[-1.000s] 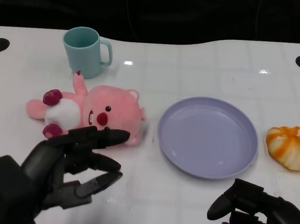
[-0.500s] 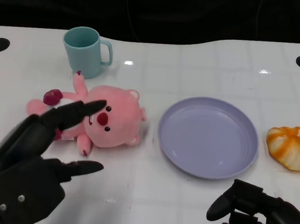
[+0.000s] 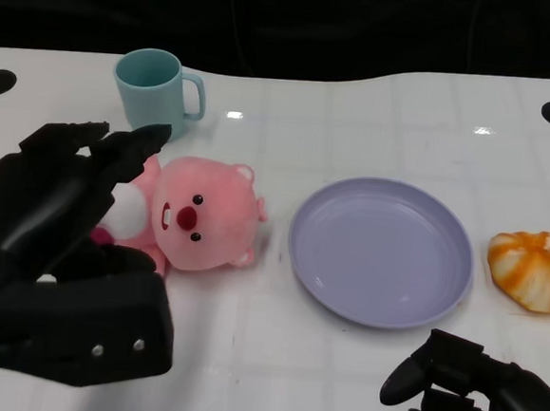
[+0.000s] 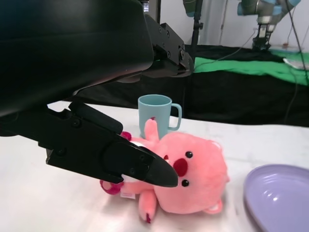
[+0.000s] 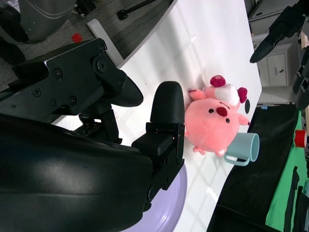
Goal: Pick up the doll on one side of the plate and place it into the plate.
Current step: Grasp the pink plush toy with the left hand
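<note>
Hovering left hand (image 3: 61, 203) over labelled doll (image 3: 193, 216)

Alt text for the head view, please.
The robot's open left hand hovers over a pink doll lying left of an empty purple plate. A teal mug stands behind; an orange bun lies right.

We see a pink doll (image 3: 198, 220) lying on its back on the white worktop (image 3: 377, 118). It has black eyes, a red nose and a white tummy. Its head lies just beside the plate (image 3: 381, 250). The plate is round and light purple, with nothing in it.
</note>
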You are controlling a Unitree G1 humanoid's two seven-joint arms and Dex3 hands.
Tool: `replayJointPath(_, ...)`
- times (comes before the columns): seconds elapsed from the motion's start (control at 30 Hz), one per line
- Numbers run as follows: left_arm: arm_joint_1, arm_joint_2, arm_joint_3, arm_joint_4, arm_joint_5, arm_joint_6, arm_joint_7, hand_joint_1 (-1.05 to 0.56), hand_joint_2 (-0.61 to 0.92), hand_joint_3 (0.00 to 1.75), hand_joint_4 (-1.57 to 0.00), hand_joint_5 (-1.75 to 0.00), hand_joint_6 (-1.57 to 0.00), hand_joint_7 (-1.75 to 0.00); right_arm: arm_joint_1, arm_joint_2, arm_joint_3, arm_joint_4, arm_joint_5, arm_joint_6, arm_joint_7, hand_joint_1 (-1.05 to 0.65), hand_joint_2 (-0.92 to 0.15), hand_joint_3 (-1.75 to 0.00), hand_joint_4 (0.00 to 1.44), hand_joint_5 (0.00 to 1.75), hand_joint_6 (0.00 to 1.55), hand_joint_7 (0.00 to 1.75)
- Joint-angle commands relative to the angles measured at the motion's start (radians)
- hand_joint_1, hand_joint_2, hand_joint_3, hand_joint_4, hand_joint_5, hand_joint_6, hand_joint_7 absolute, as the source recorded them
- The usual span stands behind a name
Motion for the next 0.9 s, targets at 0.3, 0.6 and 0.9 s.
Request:
replayJointPath(0.3,-0.143,-0.021,-0.116,0.271,0.138,0.006,-0.004,-0.66,0.91,0.0,0.0,-0.2,-0.14,0.0,0.023,-0.013,-0.013,-0.02,0.006,-0.006,0.002,-0.07,-0.63,-1.1,0.65,1.75,0.48,1.42)
replayJointPath(0.6,-0.265,-0.05,-0.176,0.502,0.159,-0.005,0.014,-0.67,0.89,0.0,-0.01,-0.22,-0.15,0.0,0.028,-0.013,-0.01,-0.023,0.005,-0.01,0.002,-0.08,-0.63,-1.09,0.66,1.75,0.48,1.42)
replayJointPath(0.9,-0.37,-0.095,-0.224,0.719,0.151,-0.024,0.069,-0.68,0.9,0.0,-0.01,-0.23,-0.17,-0.01,0.036,-0.014,-0.01,-0.03,0.005,-0.009,0.001,-0.07,-0.64,-1.1,0.66,1.75,0.48,1.42)
